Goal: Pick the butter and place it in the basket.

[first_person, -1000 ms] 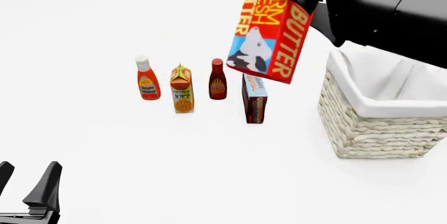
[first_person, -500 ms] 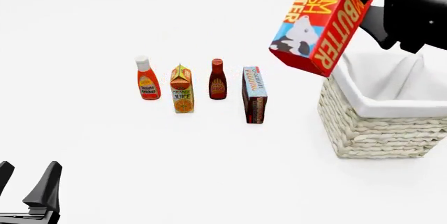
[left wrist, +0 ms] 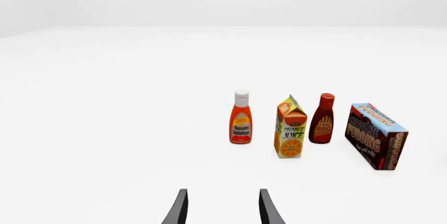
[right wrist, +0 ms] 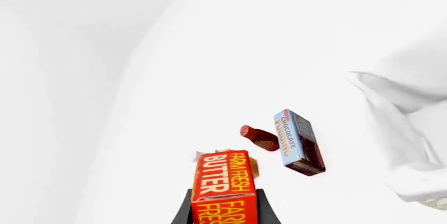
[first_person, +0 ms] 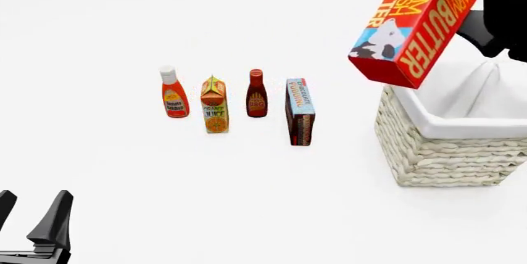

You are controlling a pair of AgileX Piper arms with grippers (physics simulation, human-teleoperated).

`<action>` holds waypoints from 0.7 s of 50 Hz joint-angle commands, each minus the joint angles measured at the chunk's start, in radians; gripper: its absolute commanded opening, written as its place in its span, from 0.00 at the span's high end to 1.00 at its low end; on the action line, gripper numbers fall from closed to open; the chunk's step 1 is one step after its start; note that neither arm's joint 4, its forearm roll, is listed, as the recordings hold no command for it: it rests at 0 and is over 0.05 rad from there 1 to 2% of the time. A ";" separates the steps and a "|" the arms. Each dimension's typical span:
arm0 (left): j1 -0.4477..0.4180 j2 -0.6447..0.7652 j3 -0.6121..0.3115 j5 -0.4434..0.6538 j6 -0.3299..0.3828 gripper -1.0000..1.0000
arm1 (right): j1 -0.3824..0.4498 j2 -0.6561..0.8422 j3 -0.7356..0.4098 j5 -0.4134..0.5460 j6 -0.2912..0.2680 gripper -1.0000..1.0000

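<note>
- Two fingers of the left gripper show in the left wrist view, spread apart with nothing between them, facing the ketchup, juice carton, BBQ bottle and pudding box. No risk from this side imo.
- Front view: the butter hangs tilted in the air, lower corner over the near-left rim of the basket. Letting go now, I'd guess it clips the rim and tumbles outside.
- Right wrist view: the right gripper is clamped on the butter, a finger on either side, box poking out ahead. A narrow-looking hold, so it might slip or swing.
</note>
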 commanded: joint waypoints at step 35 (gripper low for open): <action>0.000 0.000 0.000 0.000 0.000 0.00 | -0.165 0.109 -0.102 0.092 -0.054 1.00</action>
